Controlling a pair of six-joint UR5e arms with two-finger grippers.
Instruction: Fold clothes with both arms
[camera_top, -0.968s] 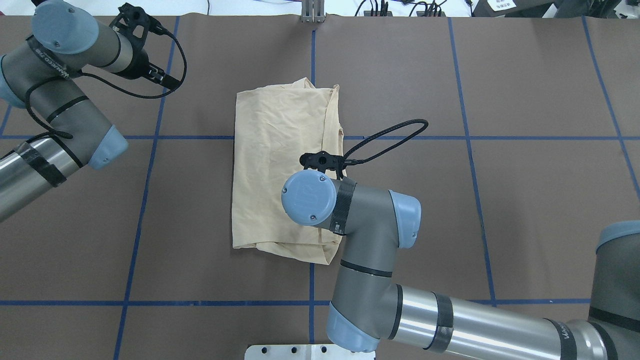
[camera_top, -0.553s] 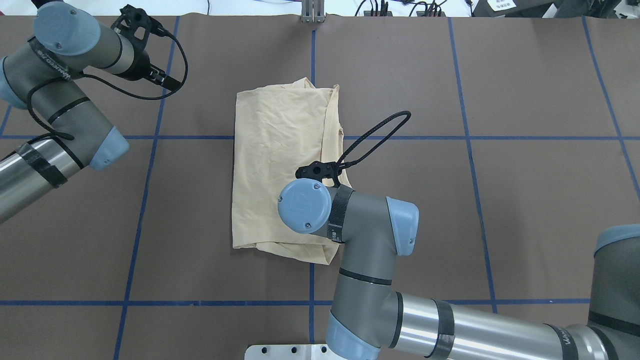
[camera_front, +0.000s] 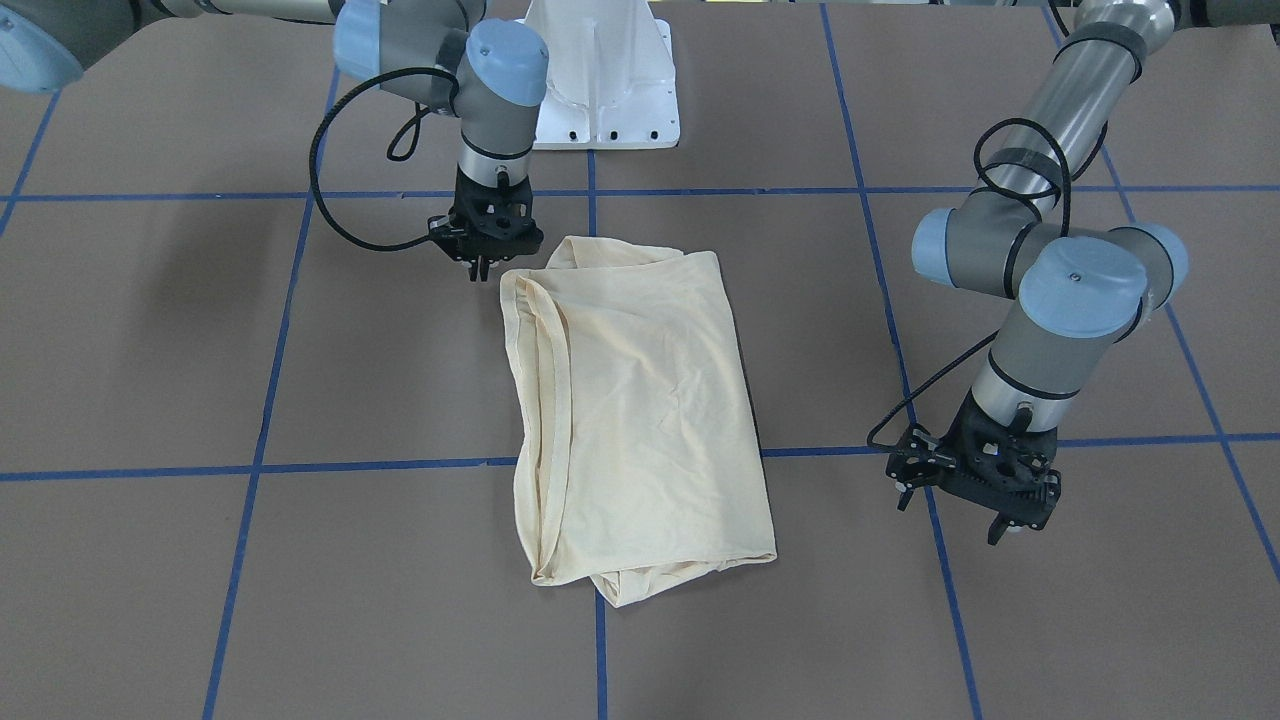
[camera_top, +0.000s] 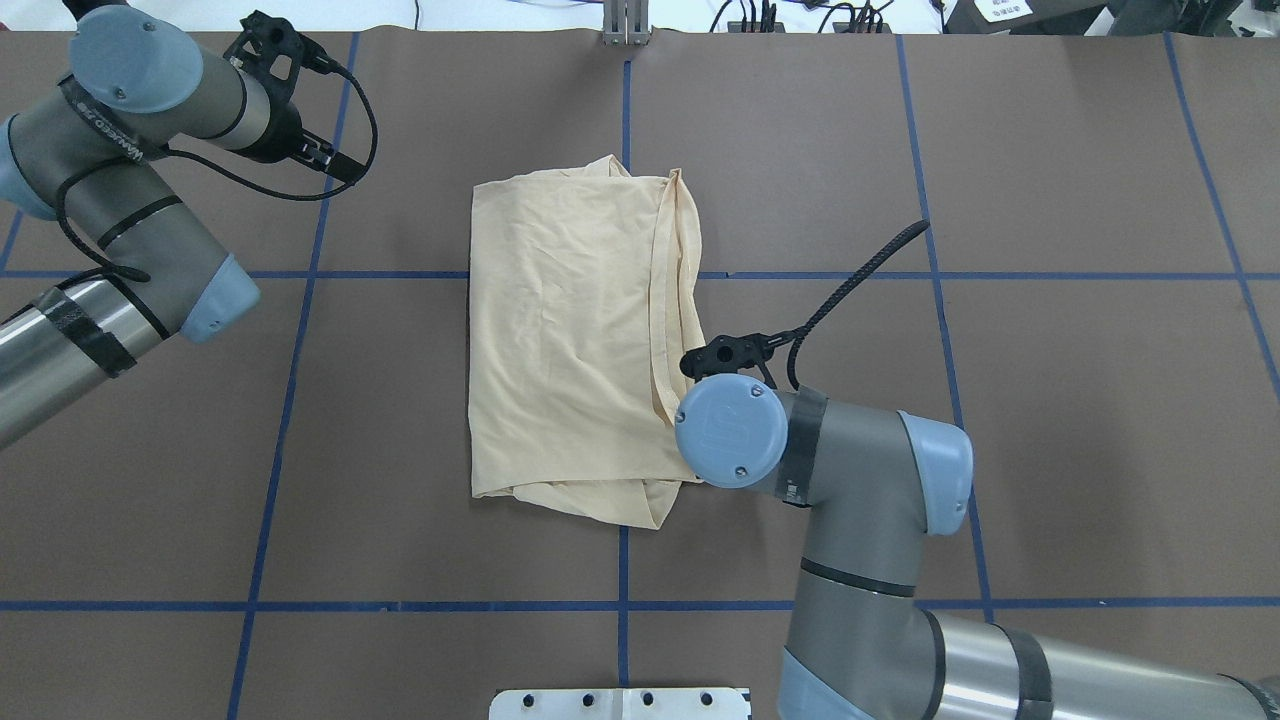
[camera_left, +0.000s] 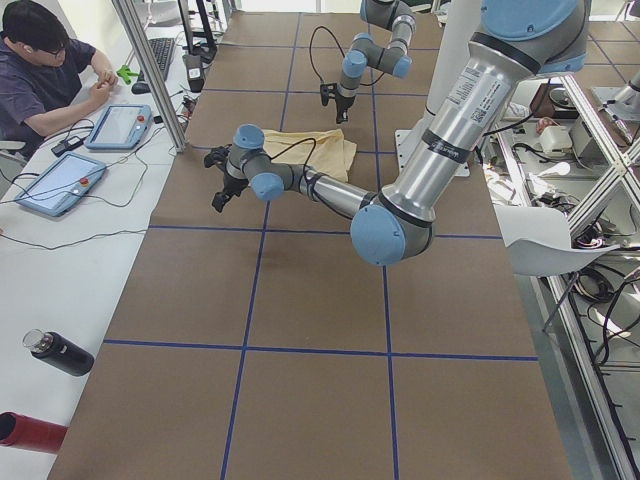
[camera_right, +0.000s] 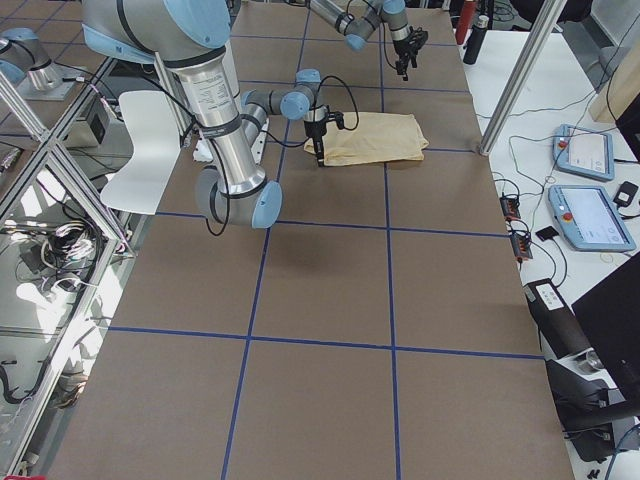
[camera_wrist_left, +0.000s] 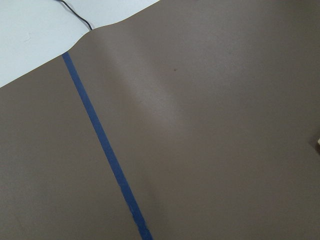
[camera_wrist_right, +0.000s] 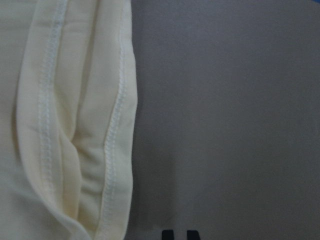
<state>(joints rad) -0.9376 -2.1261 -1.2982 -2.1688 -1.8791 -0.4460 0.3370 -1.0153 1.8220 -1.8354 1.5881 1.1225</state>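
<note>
The brown-covered worktop (camera_top: 1050, 420) is gridded with blue tape (camera_top: 280, 420). Only the left side view shows an operator (camera_left: 45, 75) seated at a white bench (camera_left: 60, 250) with two tablets. The left arm (camera_top: 120, 230) comes in at 9 o'clock overhead, the right arm (camera_top: 860, 470) from 5 o'clock. A maker's logo is embossed on the right arm's blue joint cap (camera_top: 730, 432); the lettering on the left arm's black band is too small to read.

The shirt (camera_top: 570, 340) lies at the centre, folded into a long rectangle, plain cream side up. The front view shows the left hand (camera_front: 950, 518) released, its fingers spread, above bare worktop well apart from the shirt. The right hand (camera_front: 480, 272) hangs just beside the shirt's corner. Its wrist camera alone shows the stitched hems (camera_wrist_right: 112, 150) and two black fingertips (camera_wrist_right: 167, 234), clenched to a narrow gap and grasping nothing.
</note>
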